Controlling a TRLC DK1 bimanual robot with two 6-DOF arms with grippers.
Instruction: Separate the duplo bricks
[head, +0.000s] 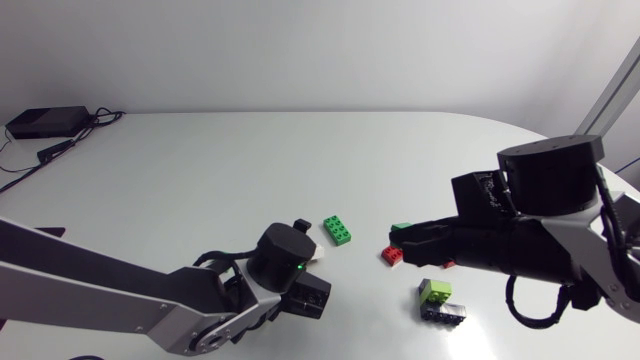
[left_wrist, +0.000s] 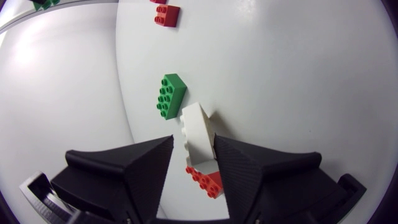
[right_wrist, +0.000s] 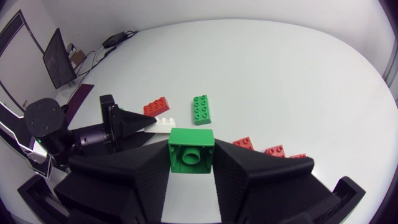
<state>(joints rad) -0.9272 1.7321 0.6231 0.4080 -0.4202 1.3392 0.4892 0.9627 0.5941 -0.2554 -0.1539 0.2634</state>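
Note:
A white brick (left_wrist: 198, 129) lies between the fingers of my left gripper (left_wrist: 193, 139), which stands open, with a gap showing on one side. A red brick (left_wrist: 207, 181) sits under the gripper, against the white one. In the head view my left gripper (head: 310, 250) is at the table's front middle with the white brick (head: 318, 258) at its tip. My right gripper (right_wrist: 191, 163) is shut on a small green brick (right_wrist: 191, 149) and holds it above the table (head: 401, 227). A long green brick (head: 337, 230) lies flat between the two grippers.
A red brick (head: 392, 255) lies under my right gripper, and more red bricks (right_wrist: 274, 150) lie beside it. A lime brick on a black one (head: 440, 300) stands at the front right. A black box with cables (head: 45, 122) sits at the far left corner.

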